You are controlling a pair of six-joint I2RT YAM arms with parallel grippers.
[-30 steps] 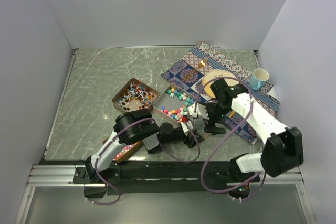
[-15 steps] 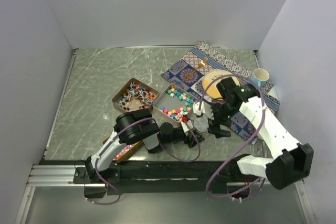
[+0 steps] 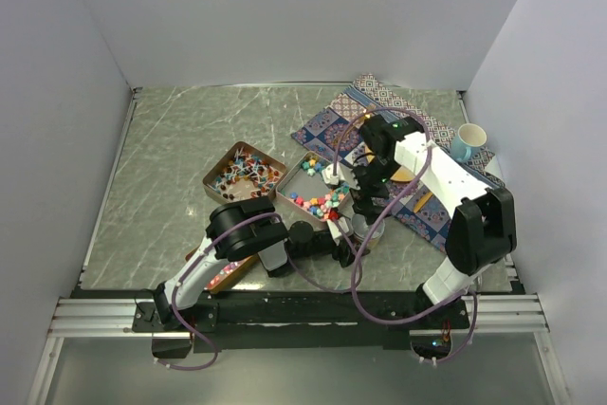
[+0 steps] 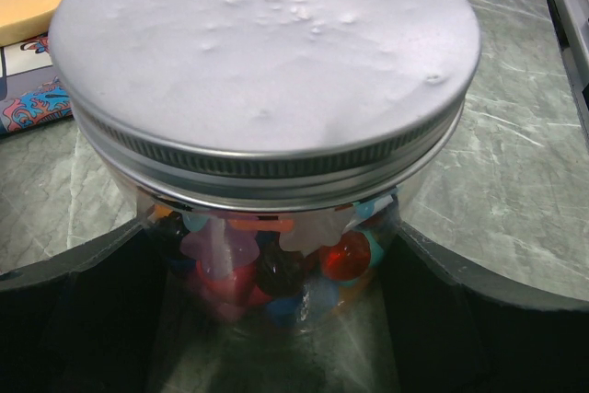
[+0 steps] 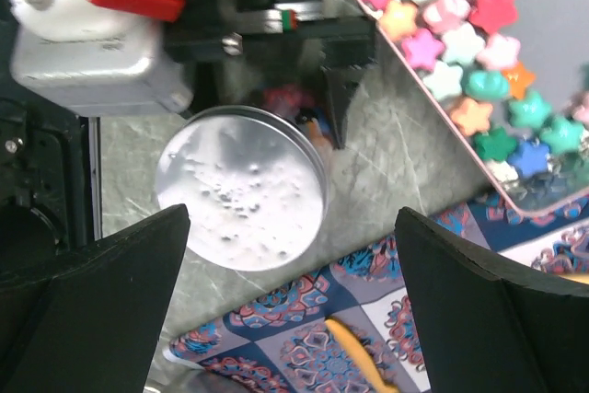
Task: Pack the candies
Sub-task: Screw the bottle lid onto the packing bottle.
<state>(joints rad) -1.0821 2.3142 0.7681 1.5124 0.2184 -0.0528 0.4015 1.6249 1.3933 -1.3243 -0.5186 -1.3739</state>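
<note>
A clear round jar (image 3: 367,227) with a silver lid (image 4: 267,52) stands near the table's front, with candies (image 4: 348,253) inside it. My left gripper (image 3: 348,233) is shut on the jar, one finger on each side (image 4: 267,264). My right gripper (image 3: 364,196) is open and empty, hovering just above and behind the jar. In the right wrist view its wide-apart fingers (image 5: 291,220) frame the lid (image 5: 241,186). Chunky star-shaped candies (image 5: 460,43) fill a pink-rimmed silver tin (image 3: 318,189) next to the jar.
A second tin (image 3: 244,173) of wrapped stick sweets sits to the left. A third tin (image 3: 220,274) lies under my left arm. A patterned cloth (image 3: 379,106) covers the right side, with a yellow plate (image 3: 410,170) and a blue mug (image 3: 467,142) on it.
My right arm has swung from the jar's right side to the left, and now hangs over the jar and the tin's edge. My left arm and the jar have not moved.
</note>
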